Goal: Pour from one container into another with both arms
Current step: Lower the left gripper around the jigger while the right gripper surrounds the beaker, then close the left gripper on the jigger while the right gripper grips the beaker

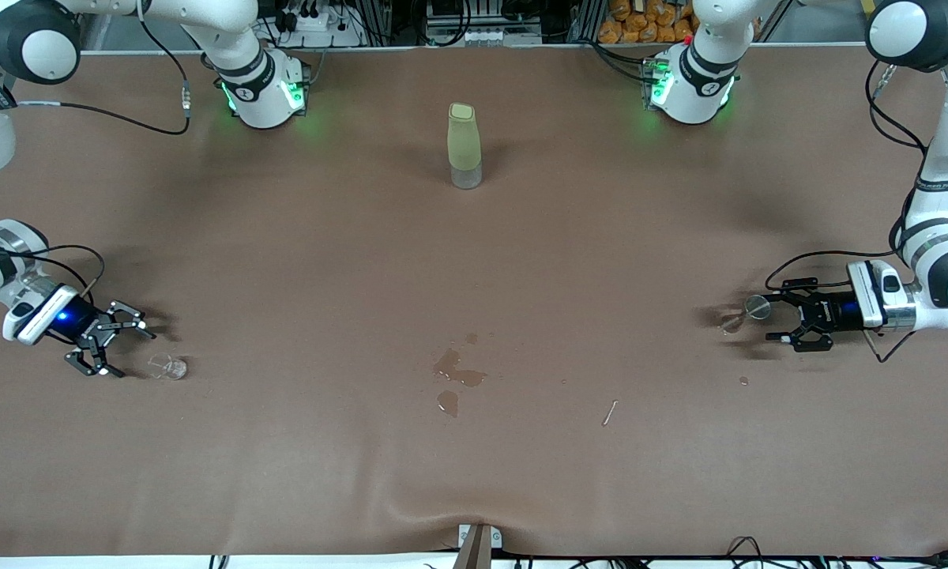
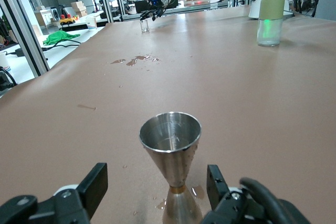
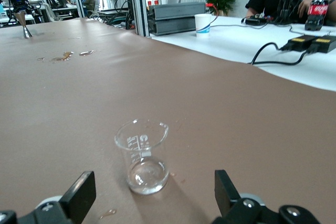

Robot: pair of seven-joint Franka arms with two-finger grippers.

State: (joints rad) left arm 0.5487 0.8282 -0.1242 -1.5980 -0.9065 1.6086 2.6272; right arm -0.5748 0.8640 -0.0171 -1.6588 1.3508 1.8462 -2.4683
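Spill (image 1: 458, 379) lies nearest camera. From it, glass cup (image 1: 167, 367) toward right arm's end, metal cup (image 1: 746, 312) toward left arm's end. Right gripper (image 1: 124, 348) and left gripper (image 1: 768, 318) both spread, empty. Glass looks light, fragile, slippery; I would pinch it mid-wall.

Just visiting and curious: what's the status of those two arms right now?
Right gripper open beside tiny clear glass cup, not touching. Left gripper open just short of silvery hourglass metal cup, not gripping. Spilled puddles mid-table between them.

The left wrist view's edge cuts off the base of the metal measuring cup (image 2: 171, 150).
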